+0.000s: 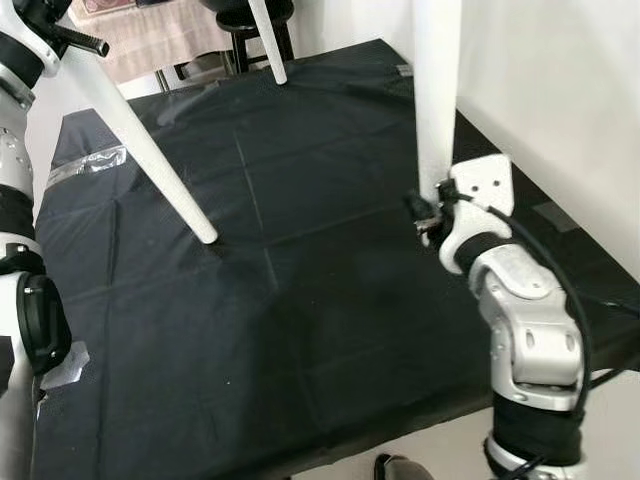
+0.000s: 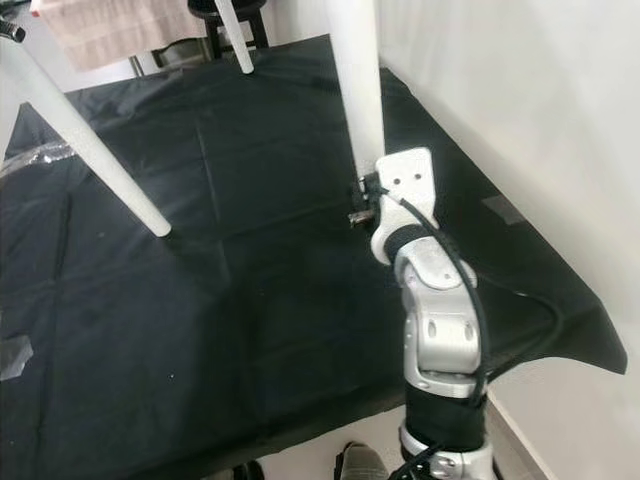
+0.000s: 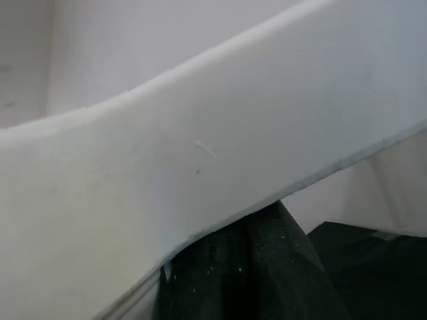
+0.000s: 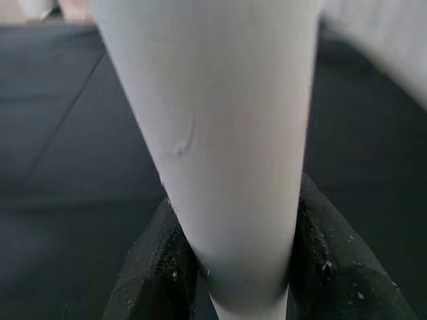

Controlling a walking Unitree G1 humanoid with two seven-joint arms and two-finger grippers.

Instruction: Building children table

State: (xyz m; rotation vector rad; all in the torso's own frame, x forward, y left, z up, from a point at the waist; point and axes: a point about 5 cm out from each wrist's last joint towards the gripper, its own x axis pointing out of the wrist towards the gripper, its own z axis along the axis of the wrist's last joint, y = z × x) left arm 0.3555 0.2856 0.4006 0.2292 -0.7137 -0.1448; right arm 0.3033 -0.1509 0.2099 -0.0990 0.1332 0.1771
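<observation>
Grippers gripping white table over black cloth.
R gripper (image 4: 233, 267) is clenching near leg (image 1: 436, 90), a smooth tapered round post, low down, its black fingers (image 4: 157, 273) pressing both sides. L gripper (image 3: 253, 267) is holding a matte white part (image 3: 167, 200); finger state unclear. Slanted leg (image 1: 150, 150) is touching the creased cloth (image 1: 300, 330); third leg (image 1: 268, 40) standing at back.
</observation>
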